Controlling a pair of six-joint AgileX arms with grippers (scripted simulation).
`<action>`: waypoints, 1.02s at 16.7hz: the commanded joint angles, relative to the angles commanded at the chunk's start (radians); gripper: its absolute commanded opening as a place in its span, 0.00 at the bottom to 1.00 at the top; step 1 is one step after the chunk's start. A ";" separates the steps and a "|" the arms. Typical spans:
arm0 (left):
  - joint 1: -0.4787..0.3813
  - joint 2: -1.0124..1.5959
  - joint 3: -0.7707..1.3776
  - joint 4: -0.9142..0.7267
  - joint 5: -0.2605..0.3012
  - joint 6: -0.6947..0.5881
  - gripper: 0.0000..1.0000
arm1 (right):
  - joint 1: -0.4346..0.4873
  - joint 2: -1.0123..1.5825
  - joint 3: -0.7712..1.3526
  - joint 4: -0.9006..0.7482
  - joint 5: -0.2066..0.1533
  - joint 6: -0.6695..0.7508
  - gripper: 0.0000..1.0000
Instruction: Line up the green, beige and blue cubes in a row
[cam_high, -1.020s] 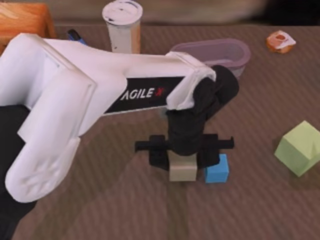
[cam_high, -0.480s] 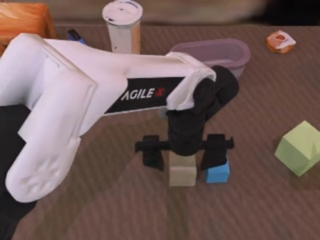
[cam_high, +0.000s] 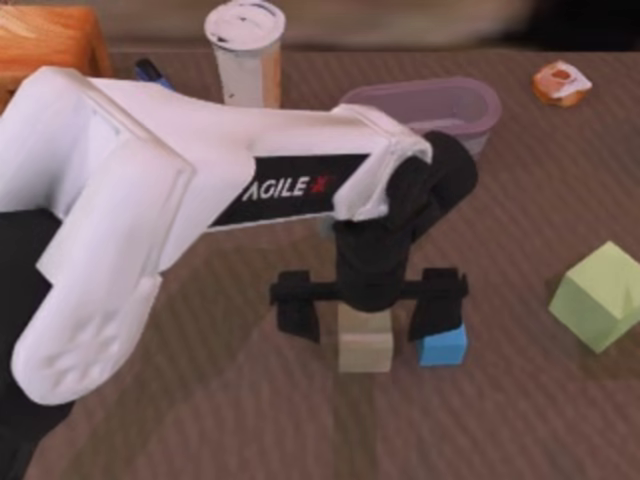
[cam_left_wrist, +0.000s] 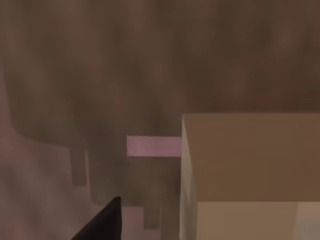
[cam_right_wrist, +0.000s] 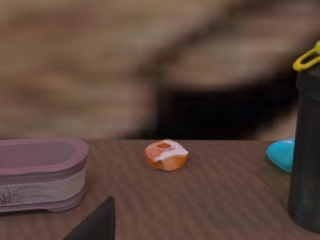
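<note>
**Lining up cubes: two placed, one outstanding**

Sitting at the table's middle: beige cube (cam_high: 365, 350), flat on the surface, directly under the left gripper (cam_high: 367, 322). Fingers spread wide, one to each side of the cube, neither touching it; judged released, not held. The left wrist view shows the same cube (cam_left_wrist: 250, 175) close up.

Blue cube (cam_high: 443, 346): just beside the beige one on its right, a narrow gap between, roughly level with it.

Green cube (cam_high: 600, 296): well apart near the right edge, turned at an angle. Not yet in the row; judged the remaining step.

Right gripper: not seen from above; only a dark tip shows in its own wrist view, state cannot be told.

Background: purple tub (cam_high: 430, 108), cup (cam_high: 246, 52), orange block (cam_high: 45, 40).
</note>
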 joint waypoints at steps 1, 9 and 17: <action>0.000 -0.001 0.003 -0.003 0.000 0.000 1.00 | 0.000 0.000 0.000 0.000 0.000 0.000 1.00; 0.015 -0.074 0.149 -0.225 -0.001 -0.005 1.00 | 0.000 0.000 0.000 0.000 0.000 0.000 1.00; 0.041 -0.135 0.103 -0.194 -0.003 0.008 1.00 | 0.006 0.049 0.047 -0.034 -0.001 -0.016 1.00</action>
